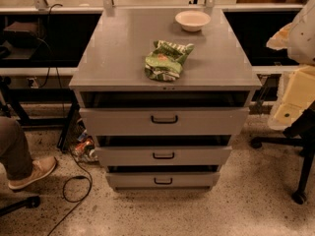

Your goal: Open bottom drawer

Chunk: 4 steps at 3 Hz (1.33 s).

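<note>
Apparently the reach has not begun: the bottom drawer point(129, 180) looks shut, lowest of three under the table point(118, 48). The end effector is in view, its state open. Next it must go low, grip the black handle point(163, 181) and pull straight out.

Matt metal bottom drawer point(187, 180); cream plastic hand point(294, 100) far right.

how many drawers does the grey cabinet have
3, stacked: top drawer under the cabinet top, middle drawer below it, bottom drawer nearest the floor. None look hidden. The gripper is at the right edge, apart from them.
</note>
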{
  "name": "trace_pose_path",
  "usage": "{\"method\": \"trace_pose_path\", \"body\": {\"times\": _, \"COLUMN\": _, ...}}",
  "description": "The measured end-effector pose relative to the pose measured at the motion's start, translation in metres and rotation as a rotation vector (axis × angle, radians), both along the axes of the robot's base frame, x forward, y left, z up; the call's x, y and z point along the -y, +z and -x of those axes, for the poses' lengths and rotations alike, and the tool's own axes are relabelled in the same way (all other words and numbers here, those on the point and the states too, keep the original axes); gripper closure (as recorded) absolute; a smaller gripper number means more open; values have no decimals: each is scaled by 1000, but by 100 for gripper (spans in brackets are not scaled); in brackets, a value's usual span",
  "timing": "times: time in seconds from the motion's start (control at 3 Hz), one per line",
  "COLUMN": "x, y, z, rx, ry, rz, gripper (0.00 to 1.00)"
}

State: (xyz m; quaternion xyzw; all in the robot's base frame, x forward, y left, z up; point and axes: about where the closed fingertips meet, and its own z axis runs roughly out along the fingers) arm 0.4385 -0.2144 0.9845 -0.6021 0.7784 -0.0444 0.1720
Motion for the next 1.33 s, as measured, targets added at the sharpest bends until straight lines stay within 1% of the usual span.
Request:
{"method": "trace_pose_path", "body": {"times": 0.67, "x": -1, "y": -6, "z": 8, "rx": -11, "ry": 8, "rz": 10, "gripper": 0}}
{"method": "trace_pose_path", "body": {"times": 1.0, "x": -9, "y": -51, "z": 36, "rx": -13, "ry": 49, "rz": -45, "gripper": 0}}
{"method": "trace_pose_path", "body": {"times": 1.33, "x": -24, "y": -111, "z": 48, "rx": -23, "ry": 86, "rz": -105, "gripper": 0}}
